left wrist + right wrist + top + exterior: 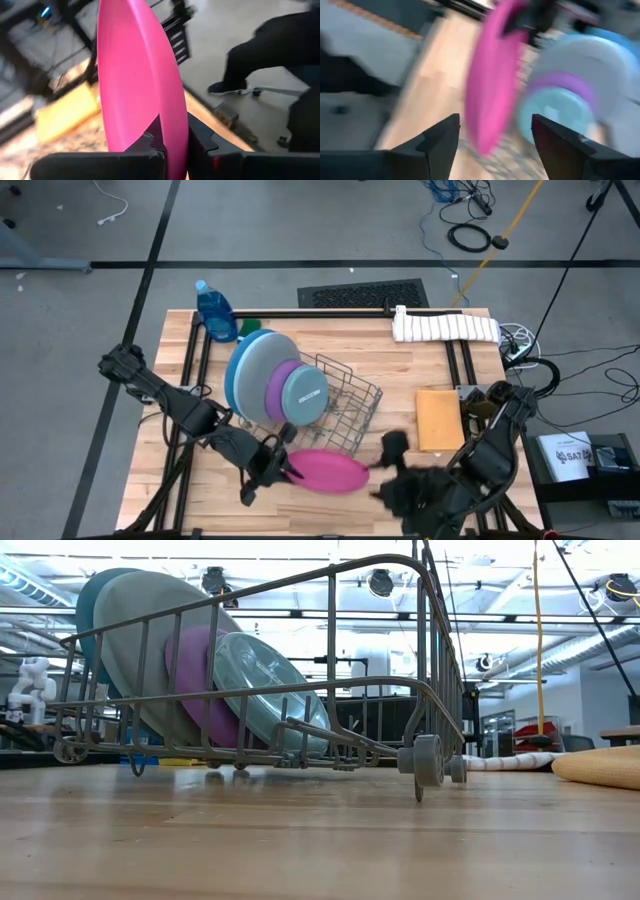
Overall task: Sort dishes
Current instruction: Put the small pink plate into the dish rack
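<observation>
Left claw clamped on pink plate rim, beside rack; right claw spread wide, facing plate.

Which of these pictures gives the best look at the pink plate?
The high view: the whole pink plate shows there, beside the wire rack, held at its edge by the left gripper. The left wrist view shows it edge-on; the right wrist view blurs it; the low view misses it.
</observation>
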`<state>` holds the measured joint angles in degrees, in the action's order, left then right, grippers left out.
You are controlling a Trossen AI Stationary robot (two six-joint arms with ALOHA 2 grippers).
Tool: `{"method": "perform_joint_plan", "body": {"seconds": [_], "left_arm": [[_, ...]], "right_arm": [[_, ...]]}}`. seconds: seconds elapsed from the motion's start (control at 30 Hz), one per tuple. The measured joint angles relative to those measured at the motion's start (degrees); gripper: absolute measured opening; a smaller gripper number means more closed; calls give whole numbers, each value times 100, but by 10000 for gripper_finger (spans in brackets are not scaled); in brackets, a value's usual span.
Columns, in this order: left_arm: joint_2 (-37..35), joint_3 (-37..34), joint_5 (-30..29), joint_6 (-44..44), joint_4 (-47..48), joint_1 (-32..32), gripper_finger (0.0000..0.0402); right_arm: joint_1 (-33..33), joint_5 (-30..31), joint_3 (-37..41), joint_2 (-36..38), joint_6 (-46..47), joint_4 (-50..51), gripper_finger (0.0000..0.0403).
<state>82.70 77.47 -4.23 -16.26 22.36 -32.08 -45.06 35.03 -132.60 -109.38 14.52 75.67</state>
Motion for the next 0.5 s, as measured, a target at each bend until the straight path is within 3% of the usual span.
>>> {"method": "perform_joint_plan", "body": {"seconds": [0.17,0.3,0.5], "left_arm": [[-104,0,-488,623,384,171,29],[-203,0,-686,1445,436,398,29],[-459,0,-1484,3613,340,1103,29]], "right_arm": [[-48,1090,0,247,676,1008,240],[-94,1174,0,416,1095,1400,233],[-245,1171,0,459,1273,1411,228]]}}
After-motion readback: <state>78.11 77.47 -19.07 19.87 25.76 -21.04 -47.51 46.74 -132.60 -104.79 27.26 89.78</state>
